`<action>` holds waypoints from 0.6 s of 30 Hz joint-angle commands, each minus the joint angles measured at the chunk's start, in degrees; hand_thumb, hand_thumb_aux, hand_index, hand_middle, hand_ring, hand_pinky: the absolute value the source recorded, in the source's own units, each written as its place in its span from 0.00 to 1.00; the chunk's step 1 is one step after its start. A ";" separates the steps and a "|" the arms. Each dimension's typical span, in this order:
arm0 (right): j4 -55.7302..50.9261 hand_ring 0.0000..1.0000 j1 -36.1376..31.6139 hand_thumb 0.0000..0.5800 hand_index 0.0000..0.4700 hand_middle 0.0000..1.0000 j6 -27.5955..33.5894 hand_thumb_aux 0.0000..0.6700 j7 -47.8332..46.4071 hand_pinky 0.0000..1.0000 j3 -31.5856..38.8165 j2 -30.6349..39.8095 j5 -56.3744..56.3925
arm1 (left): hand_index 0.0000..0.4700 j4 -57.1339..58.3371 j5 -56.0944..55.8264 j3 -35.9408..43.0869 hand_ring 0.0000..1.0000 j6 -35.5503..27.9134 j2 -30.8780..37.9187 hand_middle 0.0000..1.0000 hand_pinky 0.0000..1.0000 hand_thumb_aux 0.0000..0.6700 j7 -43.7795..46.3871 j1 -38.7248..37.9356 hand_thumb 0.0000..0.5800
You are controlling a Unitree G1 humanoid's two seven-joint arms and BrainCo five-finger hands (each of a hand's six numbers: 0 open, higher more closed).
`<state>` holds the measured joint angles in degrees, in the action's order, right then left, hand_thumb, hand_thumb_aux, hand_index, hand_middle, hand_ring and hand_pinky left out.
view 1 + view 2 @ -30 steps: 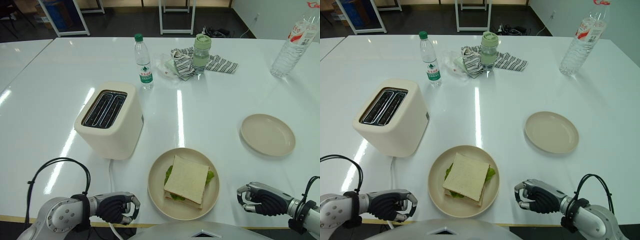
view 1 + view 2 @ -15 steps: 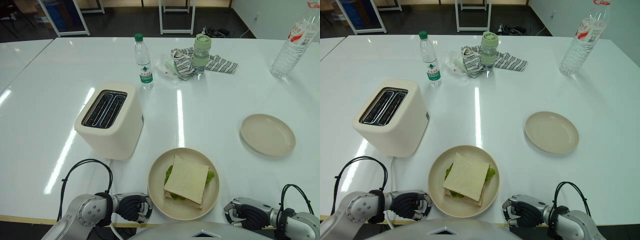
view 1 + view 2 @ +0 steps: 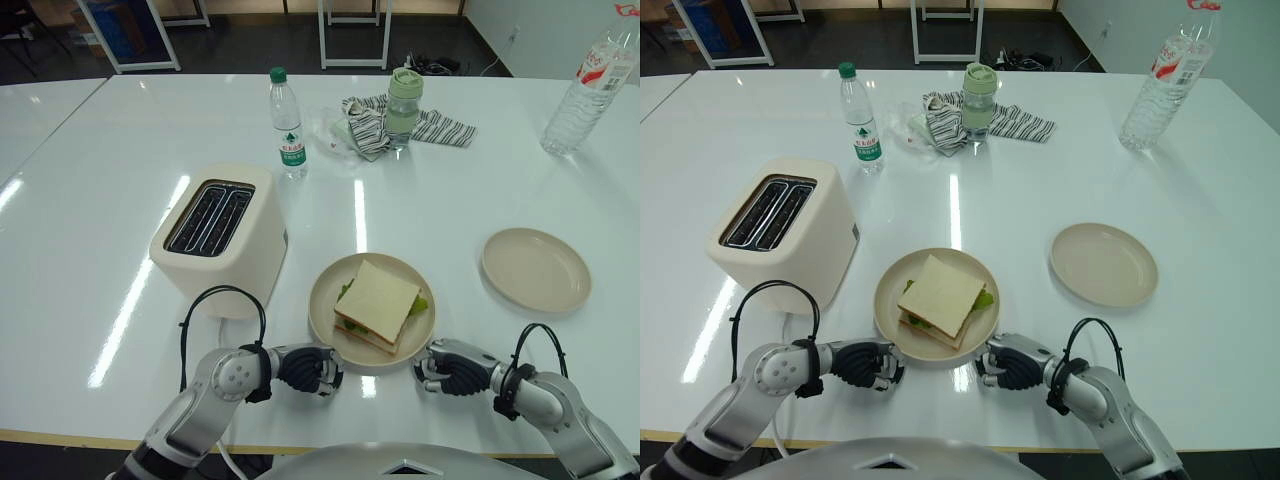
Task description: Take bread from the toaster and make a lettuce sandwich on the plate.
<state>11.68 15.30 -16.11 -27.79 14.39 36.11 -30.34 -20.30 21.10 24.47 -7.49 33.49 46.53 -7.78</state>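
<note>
Change: the plate with the sandwich now lies farther in on the table, nearer the toaster, than half a second ago. Both hands have come in from the near table edge to its near rim.
Sandwich: two bread slices stacked, with lettuce showing at the right edge. It sits roughly mid-plate, turned a little askew.
Plate: flat on the table, just right of the toaster's front corner.
Left hand: at the plate's near-left rim, fingers curled into a fist and closed on nothing visible. Whether it touches the rim cannot be told.
Right hand: at the near-right rim, likewise curled and holding nothing. Contact here is just as uncertain.
Meaning for the task: the sandwich appears assembled. The shift reads as a two-handed push that sets the plate clear of the table edge, so little seems left to do.
Toaster: both slots look empty. Its cord loops toward the left arm.
Second plate: bare, well to the right.
Far table: a small bottle, a green cup on a striped cloth, and a large bottle at the far right.
</note>
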 commanded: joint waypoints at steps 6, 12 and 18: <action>-18.10 1.00 -15.69 1.00 1.00 1.00 1.61 1.00 9.21 1.00 3.82 -5.87 -6.29 | 1.00 24.83 8.72 5.88 1.00 -0.87 -9.71 1.00 1.00 1.00 -10.76 16.65 1.00; -29.21 1.00 -24.59 1.00 1.00 1.00 2.11 1.00 15.18 1.00 6.72 -9.83 -8.89 | 1.00 39.94 11.20 6.99 1.00 0.84 -14.91 1.00 1.00 1.00 -17.15 26.71 1.00; -47.46 1.00 -35.51 1.00 1.00 1.00 0.77 1.00 22.22 1.00 9.61 -14.86 -9.49 | 1.00 54.96 10.54 6.75 1.00 5.00 -19.07 1.00 1.00 1.00 -22.94 34.75 1.00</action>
<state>-28.25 -17.99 -15.53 -6.37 22.49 23.06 -39.28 26.28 30.86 30.38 -2.52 15.40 24.37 26.88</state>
